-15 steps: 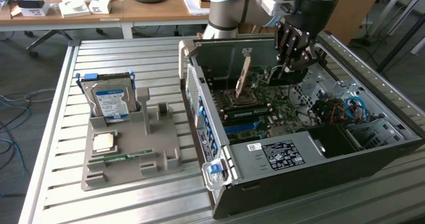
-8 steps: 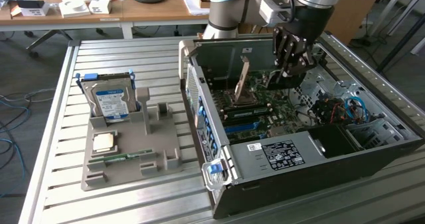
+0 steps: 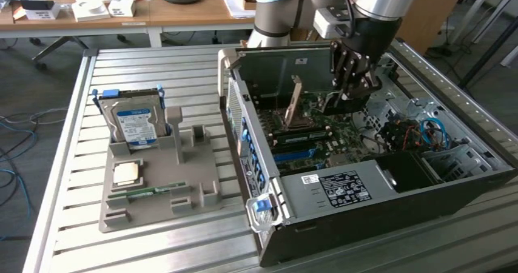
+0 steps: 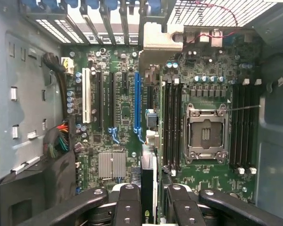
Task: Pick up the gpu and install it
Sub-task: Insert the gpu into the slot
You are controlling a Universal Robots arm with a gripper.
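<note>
The gpu (image 3: pixel 330 105) hangs inside the open computer case (image 3: pixel 453 182), above the motherboard, its pale tan bracket (image 3: pixel 295 98) standing upright toward the case's rear wall. My gripper (image 3: pixel 350 96) is shut on the black card from above. In the wrist view the gpu (image 4: pixel 149 176) is edge-on between my fingertips (image 4: pixel 128 207), running toward its bracket (image 4: pixel 161 40). It lies just beside the long blue slot (image 4: pixel 137 101), between that slot and the black memory slots (image 4: pixel 172 125). Whether the card touches the board I cannot tell.
A grey holder tray (image 3: pixel 190 182) on the slatted table holds a silver hard drive (image 3: pixel 133 124) and a green memory stick (image 3: pixel 150 192). The processor socket (image 4: pixel 206 132), a heatsink (image 4: pixel 112 165) and cable bundles (image 3: pixel 421 133) sit inside the case.
</note>
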